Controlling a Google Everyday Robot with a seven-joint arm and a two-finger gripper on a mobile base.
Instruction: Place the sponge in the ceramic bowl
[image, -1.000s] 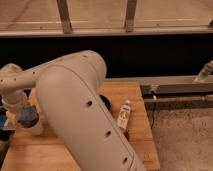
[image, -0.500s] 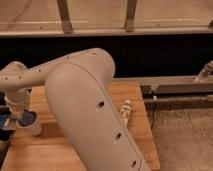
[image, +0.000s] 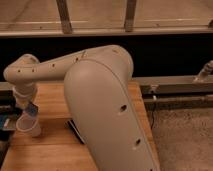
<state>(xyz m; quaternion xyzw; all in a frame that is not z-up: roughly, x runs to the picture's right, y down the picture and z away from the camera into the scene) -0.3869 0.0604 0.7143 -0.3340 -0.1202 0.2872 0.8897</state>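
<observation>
My gripper (image: 27, 106) hangs from the wrist at the left side of the wooden table (image: 50, 100). It is shut on the small light-blue sponge (image: 31, 109). The sponge sits just above the rim of the white cup (image: 28, 125). A dark shape (image: 75, 132) shows on the table under my big forearm link; most of it is hidden, so I cannot tell whether it is the ceramic bowl.
My bulky white arm (image: 105, 110) covers the middle and right of the table. A blue object (image: 7, 121) lies at the left edge. A black wall runs behind the table and a metal rail (image: 175, 87) runs to the right above grey carpet (image: 185, 140).
The arm has swung to the right and now hides the small bottle seen before. The gripper with the sponge shifted slightly right and up over the white cup.
</observation>
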